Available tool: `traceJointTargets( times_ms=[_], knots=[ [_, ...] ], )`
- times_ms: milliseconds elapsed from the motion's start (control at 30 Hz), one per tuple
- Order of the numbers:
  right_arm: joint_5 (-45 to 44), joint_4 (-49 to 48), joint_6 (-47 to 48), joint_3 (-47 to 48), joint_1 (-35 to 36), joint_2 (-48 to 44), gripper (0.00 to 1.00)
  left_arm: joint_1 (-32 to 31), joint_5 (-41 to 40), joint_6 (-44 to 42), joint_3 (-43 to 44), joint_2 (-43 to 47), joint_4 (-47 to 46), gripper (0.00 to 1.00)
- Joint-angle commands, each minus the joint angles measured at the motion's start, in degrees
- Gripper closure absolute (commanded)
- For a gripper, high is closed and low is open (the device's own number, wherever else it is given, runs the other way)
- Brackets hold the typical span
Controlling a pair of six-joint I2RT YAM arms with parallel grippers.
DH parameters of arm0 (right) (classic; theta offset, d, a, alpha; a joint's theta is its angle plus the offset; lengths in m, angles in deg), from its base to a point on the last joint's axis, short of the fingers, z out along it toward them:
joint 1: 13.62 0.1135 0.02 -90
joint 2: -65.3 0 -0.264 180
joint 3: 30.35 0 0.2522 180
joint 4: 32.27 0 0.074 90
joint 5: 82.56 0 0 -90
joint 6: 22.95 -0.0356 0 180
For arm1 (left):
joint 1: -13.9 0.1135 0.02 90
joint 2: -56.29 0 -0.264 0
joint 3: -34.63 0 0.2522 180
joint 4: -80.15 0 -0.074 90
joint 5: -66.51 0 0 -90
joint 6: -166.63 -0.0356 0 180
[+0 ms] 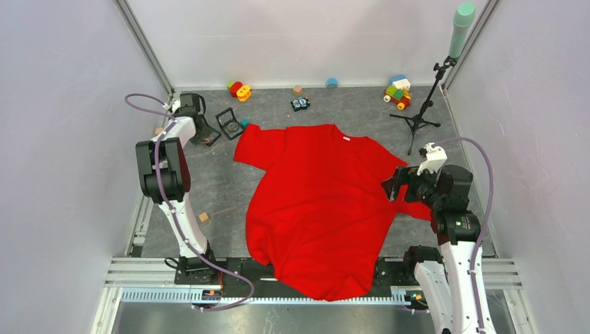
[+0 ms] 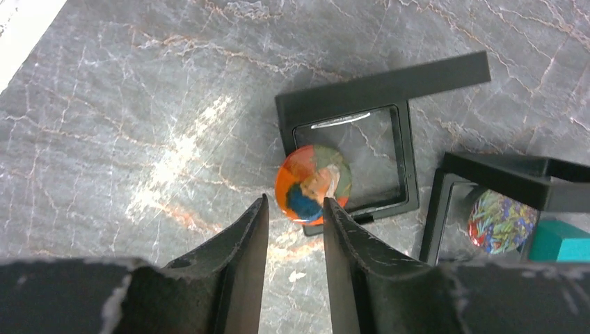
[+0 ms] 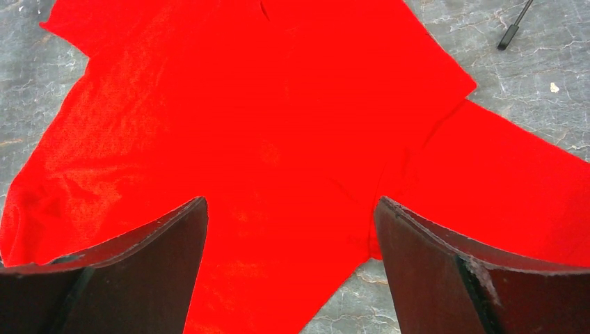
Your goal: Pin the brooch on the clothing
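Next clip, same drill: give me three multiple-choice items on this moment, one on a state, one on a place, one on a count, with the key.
1. The right end effector above the red shirt is: A shut on fabric; B open, holding nothing; C shut on a brooch.
2. The orange-and-blue brooch lies: A pinned to the shirt; B between the right fingers; C on the corner of a black frame.
3. Black frames in the left wrist view: A one; B two; C four.
Key: 1 B, its fingers stand wide apart with nothing between them. 2 C, it overlaps that frame's corner, at the tips of the left end effector. 3 B, a second frame sits beside the first.
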Motion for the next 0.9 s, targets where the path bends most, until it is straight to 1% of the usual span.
traceJointTargets(
  times_ms=[0,67,133,300,500,867],
  knots=[
    [0.0,-0.3,0.0,-0.2,-0.3,-1.2,0.06,0.1,0.4,-2.0,-2.9,5.6,-3.0,0.61],
    [0.0,-0.2,0.1,-0.5,-0.2,-1.5,0.06,0.1,0.9,-2.4,-3.4,5.8,-3.0,0.63],
    [0.0,0.1,0.1,-0.7,-0.2,-1.9,0.06,0.1,1.2,-2.6,-3.8,5.7,-2.9,0.63],
    [-0.5,0.9,0.3,-0.8,-0.2,-2.6,0.06,1.0,3.2,-1.8,-3.7,4.4,-2.4,0.58],
    [-0.7,1.2,0.1,-1.1,-0.2,-2.9,0.06,1.9,4.9,-2.3,-3.0,2.6,-2.6,0.54],
    [-0.6,0.7,-0.4,-1.6,-0.2,-2.4,0.06,3.1,7.6,-3.0,-0.2,-0.9,-2.8,0.53]
  ],
)
